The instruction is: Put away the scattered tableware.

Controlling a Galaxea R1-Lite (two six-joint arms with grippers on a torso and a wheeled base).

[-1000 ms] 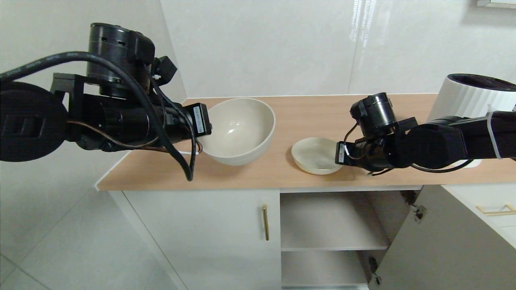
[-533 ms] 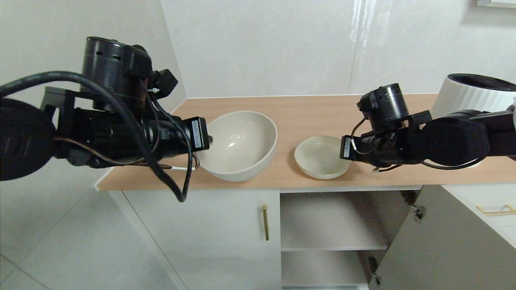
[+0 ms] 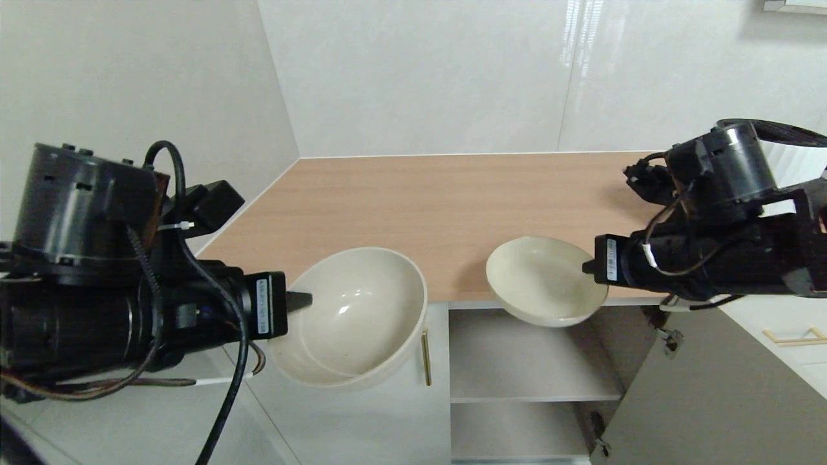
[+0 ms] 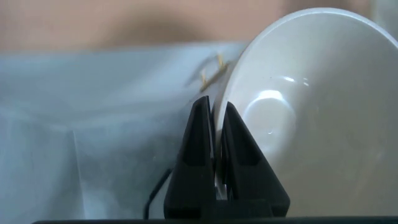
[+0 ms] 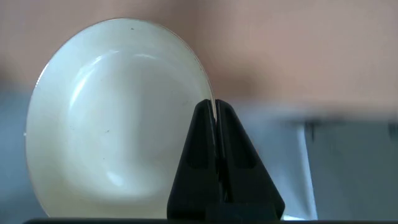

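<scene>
A large cream bowl (image 3: pixel 352 320) hangs tilted in the air at the near left, before the counter (image 3: pixel 420 200) edge. A smaller cream dish (image 3: pixel 543 278) hangs tilted right of it, over that edge.

Legible text, numbers, brands, signs: none.

Item 1: left label (image 3: pixel 262 314). White rectangular sticker on the black housing of the left gripper (image 3: pixel 302 299), just behind the fingers. It carries rows of dark print running lengthwise, too small to read.

Item 2: right label (image 3: pixel 610 260). White rectangular sticker on the black housing of the right gripper (image 3: pixel 586 265), likewise just behind the fingers. Its dark print is also too small to read.
</scene>
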